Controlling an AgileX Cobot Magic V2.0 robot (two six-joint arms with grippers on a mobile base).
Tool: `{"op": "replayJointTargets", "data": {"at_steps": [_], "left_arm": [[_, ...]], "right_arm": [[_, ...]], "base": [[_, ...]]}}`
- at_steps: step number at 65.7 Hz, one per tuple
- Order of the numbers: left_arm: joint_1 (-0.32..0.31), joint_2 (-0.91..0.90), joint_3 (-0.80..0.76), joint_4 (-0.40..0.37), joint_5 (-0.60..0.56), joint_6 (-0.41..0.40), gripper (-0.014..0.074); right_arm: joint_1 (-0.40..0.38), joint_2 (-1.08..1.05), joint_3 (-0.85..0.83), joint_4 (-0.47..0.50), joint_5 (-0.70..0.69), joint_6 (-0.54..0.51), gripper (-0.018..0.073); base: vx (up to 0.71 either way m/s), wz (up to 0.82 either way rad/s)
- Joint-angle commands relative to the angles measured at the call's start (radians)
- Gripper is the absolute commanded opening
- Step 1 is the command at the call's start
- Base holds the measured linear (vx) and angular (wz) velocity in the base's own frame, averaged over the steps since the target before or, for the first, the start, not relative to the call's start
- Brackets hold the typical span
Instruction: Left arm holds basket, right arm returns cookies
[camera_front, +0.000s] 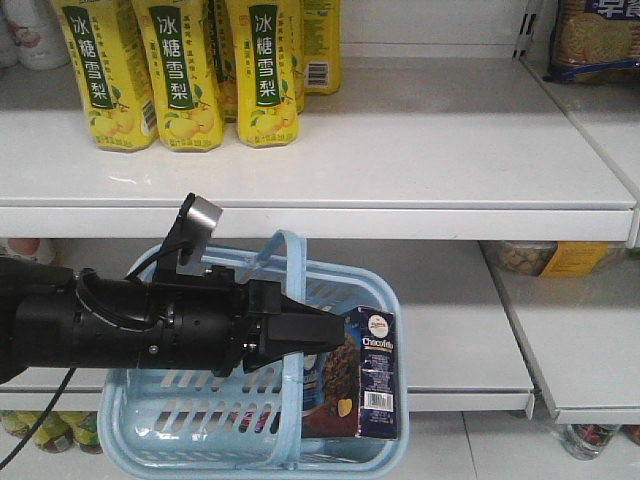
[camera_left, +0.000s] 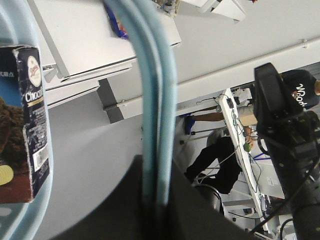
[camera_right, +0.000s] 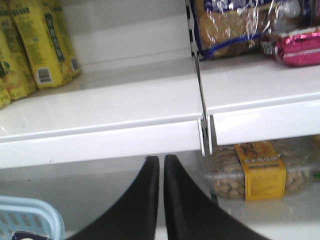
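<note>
Left gripper clenched on basket handles. Cookies upright in basket, just beyond its tip. Right gripper closed, empty; shelf ahead, basket corner below-left.

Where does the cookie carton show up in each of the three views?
Exterior front view: the cookie carton is lower centre-right, upright in the right end of the basket.
Left wrist view: the cookie carton is at the left edge, inside the basket rim.
Right wrist view: only a dark sliver shows at the bottom-left corner, probably its top.
Shared landmark: the light blue basket appears in all three.
</note>
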Motion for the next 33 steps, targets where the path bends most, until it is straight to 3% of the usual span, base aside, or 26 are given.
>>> {"op": "replayJointTargets", "data": {"at_steps": [1,10,33], "left_arm": [[-0.006,-0.039,-0.040,-0.116,0.057,0.018,-0.0003],[-0.006,-0.039,-0.040,-0.116,0.057,0.018,-0.0003],[-0.006,-0.039,-0.040,-0.116,0.057,0.018,-0.0003]], "right_arm": [[-0.006,0.071,-0.032,0.010,-0.042,-0.011,-0.0006],[-0.006,0.126,-0.032,0.056,-0.043,-0.007,-0.0006],[-0.006,0.155,-0.032,0.054,-0.036,-0.011,0.0010]], "base": [[0.00,0.00],[0.00,0.00],[0.00,0.00]]}}
